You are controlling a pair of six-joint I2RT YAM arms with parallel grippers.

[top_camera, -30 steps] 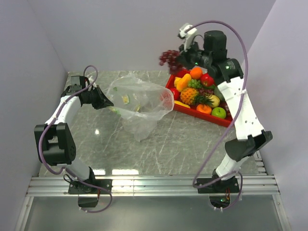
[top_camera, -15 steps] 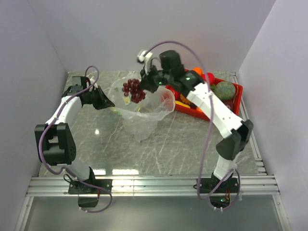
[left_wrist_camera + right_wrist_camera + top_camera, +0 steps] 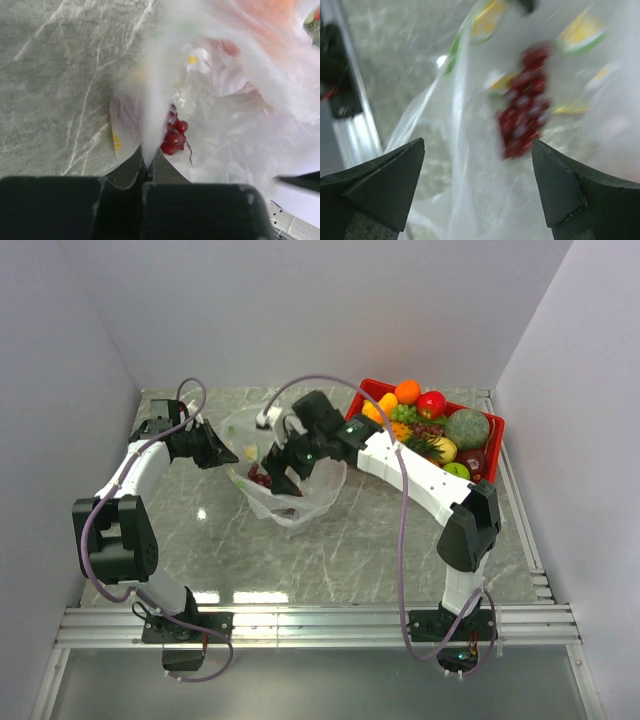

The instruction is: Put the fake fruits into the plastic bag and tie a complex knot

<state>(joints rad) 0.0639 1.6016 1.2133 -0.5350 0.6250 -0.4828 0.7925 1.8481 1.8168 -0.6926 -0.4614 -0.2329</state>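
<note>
Two end effectors meet at one plastic bag, so read the scene from your left. The left end effector (image 3: pixel 213 452) is closed tight on the bag's left rim (its wrist view shows the clear film pinched between the closed fingers) and holds that edge raised. The plastic bag (image 3: pixel 322 483) sits on the table (image 3: pixel 350 540) left of centre, with its mouth held open. A bunch of dark red grapes (image 3: pixel 262 478) lies low inside it, and nothing is gripping it. The right end effector (image 3: pixel 284 462) reaches into the bag's mouth just above the grapes; its fingers are spread wide with nothing between them. Far right, just beside the bag, you have the red tray (image 3: pixel 497 440) with the other fruits (image 3: pixel 432 404) heaped in it.
</note>
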